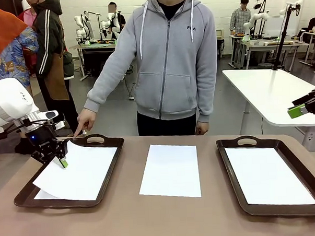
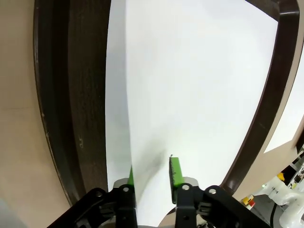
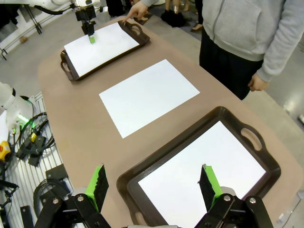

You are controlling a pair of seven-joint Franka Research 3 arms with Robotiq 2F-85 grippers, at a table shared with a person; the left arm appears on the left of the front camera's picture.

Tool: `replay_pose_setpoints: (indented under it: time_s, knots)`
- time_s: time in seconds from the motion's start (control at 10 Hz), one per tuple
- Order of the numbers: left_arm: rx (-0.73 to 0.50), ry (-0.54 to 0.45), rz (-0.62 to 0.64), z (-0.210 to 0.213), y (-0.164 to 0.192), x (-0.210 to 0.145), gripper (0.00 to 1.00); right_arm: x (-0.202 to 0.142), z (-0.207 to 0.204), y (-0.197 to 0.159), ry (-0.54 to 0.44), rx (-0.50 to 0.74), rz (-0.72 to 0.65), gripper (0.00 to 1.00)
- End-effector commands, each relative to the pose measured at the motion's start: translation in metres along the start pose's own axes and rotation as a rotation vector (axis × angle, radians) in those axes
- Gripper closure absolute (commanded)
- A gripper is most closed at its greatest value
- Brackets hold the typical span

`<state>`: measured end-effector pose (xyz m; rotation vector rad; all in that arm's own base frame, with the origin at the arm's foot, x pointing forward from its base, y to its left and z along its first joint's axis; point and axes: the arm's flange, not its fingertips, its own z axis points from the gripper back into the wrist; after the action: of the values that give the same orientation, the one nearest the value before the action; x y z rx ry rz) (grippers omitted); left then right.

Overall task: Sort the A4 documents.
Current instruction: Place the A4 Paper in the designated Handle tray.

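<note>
Left tray [image 1: 25, 199] holds a skewed sheet [image 1: 84, 173] atop another. My left hand [image 1: 59, 160] stands half parted astride the skewed sheet's left edge. Right tray [image 1: 227, 172] holds a squared sheet [image 1: 267, 176], and my right hand [image 3: 153, 171] hovers above it, spread wide. A middle sheet [image 1: 170, 169] lies between the trays, bare table [image 1: 167, 222] either side.
</note>
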<state>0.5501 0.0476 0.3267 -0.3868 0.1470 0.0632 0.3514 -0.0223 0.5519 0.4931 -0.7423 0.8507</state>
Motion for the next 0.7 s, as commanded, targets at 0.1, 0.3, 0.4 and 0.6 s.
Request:
replay_pose_setpoints:
  time_s: [0.1, 0.3, 0.4, 0.6]
  knots:
    - [0.051, -0.016, 0.025, 0.008, 0.002, -0.005, 0.39, 0.000, -0.001, 0.000, -0.004, 0.005, 0.002, 0.00]
    - [0.029, -0.024, 0.019, 0.014, 0.002, -0.006, 0.19, 0.000, -0.001, 0.000, -0.004, 0.005, 0.002, 0.00]
    - [0.039, -0.028, 0.021, 0.016, 0.002, -0.006, 0.05, 0.000, -0.001, 0.000, -0.004, 0.005, 0.002, 0.00]
    - [0.048, -0.035, 0.008, 0.020, -0.003, -0.004, 0.00, 0.000, -0.001, 0.000, -0.004, 0.005, 0.002, 0.00]
